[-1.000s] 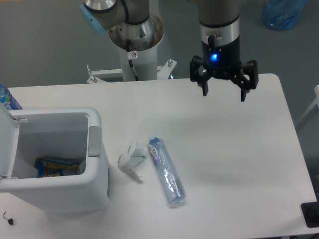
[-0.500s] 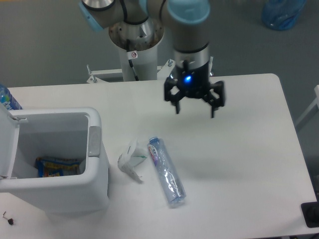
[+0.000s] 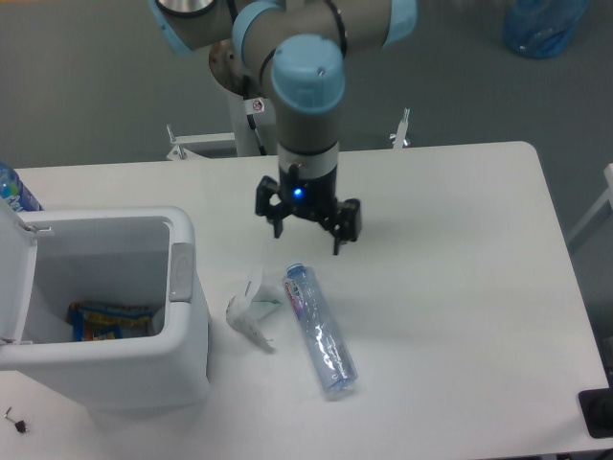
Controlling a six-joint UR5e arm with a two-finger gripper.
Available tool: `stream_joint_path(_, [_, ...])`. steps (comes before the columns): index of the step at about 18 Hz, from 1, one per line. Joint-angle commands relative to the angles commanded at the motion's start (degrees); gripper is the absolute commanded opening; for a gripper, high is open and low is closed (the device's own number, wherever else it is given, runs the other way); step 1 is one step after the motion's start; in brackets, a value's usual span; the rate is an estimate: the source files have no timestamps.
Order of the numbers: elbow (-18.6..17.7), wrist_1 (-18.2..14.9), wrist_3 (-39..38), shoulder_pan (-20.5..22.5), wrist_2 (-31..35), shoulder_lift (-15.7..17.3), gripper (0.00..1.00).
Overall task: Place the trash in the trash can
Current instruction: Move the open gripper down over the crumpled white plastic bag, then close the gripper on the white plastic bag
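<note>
A crumpled white wrapper (image 3: 246, 309) lies on the table just right of the trash can (image 3: 182, 355), a white boxy bin with its lid swung open to the left. A clear plastic bottle (image 3: 319, 329) with a pale purple-marked label lies beside the wrapper, pointing toward the front right. My gripper (image 3: 306, 233) hangs open just above the bottle's upper end, fingers spread and empty. A blue-and-orange snack packet (image 3: 110, 319) rests inside the bin.
The robot's base column (image 3: 261, 86) stands behind the table's far edge. A blue-capped bottle top (image 3: 14, 190) shows at the far left. A small dark item (image 3: 15, 421) lies on the table's front left corner.
The gripper has swept from the table's back right to the left and forward, dropping lower toward the bottle. It stayed open. Wrapper and bottle have not moved.
</note>
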Motion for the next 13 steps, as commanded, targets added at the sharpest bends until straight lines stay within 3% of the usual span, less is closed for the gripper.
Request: stream_joint_path(13, [1.1, 0.7, -4.0, -2.8, 0.1, -6.2, 0.99])
